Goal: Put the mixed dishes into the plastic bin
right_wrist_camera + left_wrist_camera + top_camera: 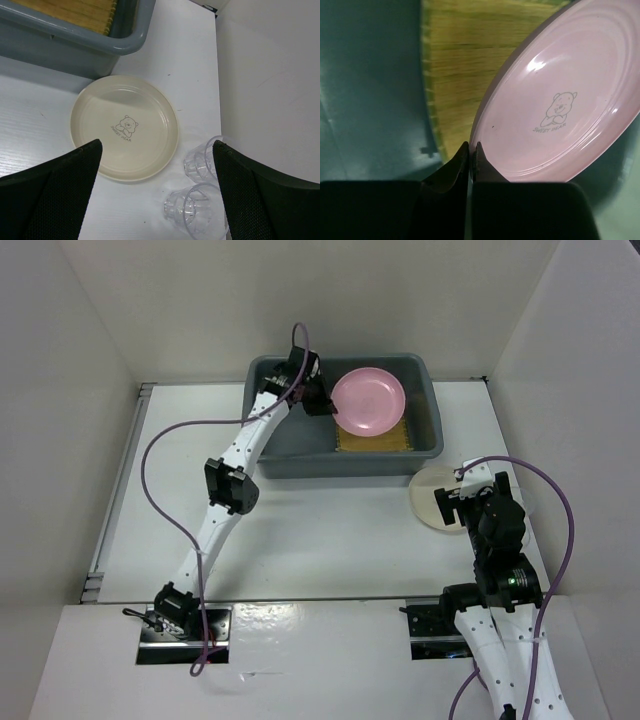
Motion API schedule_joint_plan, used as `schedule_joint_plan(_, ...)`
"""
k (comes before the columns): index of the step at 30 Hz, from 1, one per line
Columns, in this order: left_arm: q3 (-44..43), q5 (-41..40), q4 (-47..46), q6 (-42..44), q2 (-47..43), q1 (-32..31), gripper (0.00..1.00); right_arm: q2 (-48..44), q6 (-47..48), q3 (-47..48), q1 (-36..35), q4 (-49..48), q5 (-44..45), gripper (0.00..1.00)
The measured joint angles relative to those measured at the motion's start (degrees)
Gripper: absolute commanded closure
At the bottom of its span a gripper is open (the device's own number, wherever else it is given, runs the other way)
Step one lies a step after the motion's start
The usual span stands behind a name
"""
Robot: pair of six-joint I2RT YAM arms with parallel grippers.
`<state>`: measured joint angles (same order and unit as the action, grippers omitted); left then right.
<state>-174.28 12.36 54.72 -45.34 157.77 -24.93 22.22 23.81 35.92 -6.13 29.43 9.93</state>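
Observation:
My left gripper [325, 400] is shut on the rim of the pink plate [368, 402] and holds it tilted above the dark grey plastic bin [270, 455]. In the left wrist view the left gripper [470, 150] pinches the pink plate [565, 105] over the yellow woven mat [455, 75] lying in the bin. The mat also shows in the top view [418, 418]. My right gripper [157, 160] is open and empty above the cream plate [125, 127] and two clear cups [200, 162] [192, 207] on the table. The cream plate [432, 498] lies in front of the bin's right front corner.
White walls enclose the table on three sides. The right wall [270, 75] stands close behind the cups. The bin's near corner [120, 45] lies just beyond the cream plate.

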Motion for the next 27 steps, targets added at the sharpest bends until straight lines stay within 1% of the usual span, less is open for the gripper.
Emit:
schedule_joint_plan(5,-1.6,0.4,-0.1,-0.7,7.5,0.8,1.0,0.0,0.0,0.0,0.0,0.0,0.0,0.05)
schedule_joint_plan(8,-1.6,1.2,-0.8,-1.7,10.8,0.8,0.94,0.2,0.0,0.0,-0.3,0.0,0.0,0.05)
schedule_joint_plan(10,-1.7,2.8,-2.6,-2.8,11.9,0.8,0.86,0.2,0.0,0.0,-0.4,0.0,0.0,0.05)
schedule_joint_plan(11,-1.7,3.2,-3.2,-3.0,12.0,0.8,0.79,0.2,0.0,0.0,-0.4,0.0,0.0,0.05)
schedule_joint_plan(12,-1.8,3.4,-3.7,-2.9,12.0,0.7,0.55,0.3,0.0,0.0,-0.4,0.0,0.0,0.05)
schedule_joint_plan(14,-2.3,4.1,-5.0,-2.6,12.0,0.7,0.34,0.3,0.0,0.0,-0.4,0.0,0.0,0.05)
schedule_joint_plan(16,-2.8,4.3,-6.1,-2.5,12.0,0.6,0.03,0.4,0.0,0.0,-0.4,-0.1,0.0,0.05)
schedule_joint_plan(18,-2.8,3.6,-6.2,-1.4,11.5,0.4,0.02,0.7,0.0,0.0,-0.4,-0.1,0.0,0.05)
schedule_joint_plan(19,-2.8,2.4,-5.7,-1.0,11.0,0.2,0.0,0.8,0.0,0.0,-0.4,-0.1,0.0,0.05)
schedule_joint_plan(22,-2.7,-2.5,-2.9,1.7,7.2,-0.8,0.0,0.9,0.0,0.0,-0.4,-0.1,0.0,0.05)
schedule_joint_plan(23,-2.7,-4.8,-1.5,2.4,5.0,-1.4,0.0,0.9,0.0,0.0,-0.4,-0.1,0.0,0.05)
schedule_joint_plan(24,-2.7,-6.8,-0.2,3.3,2.5,-2.1,0.05,0.9,0.0,0.0,-0.4,-0.1,0.0,0.05)
schedule_joint_plan(27,-2.8,-11.0,3.8,5.4,-7.3,-6.3,0.05,0.8,0.0,0.0,-0.4,-0.1,0.2,0.05)
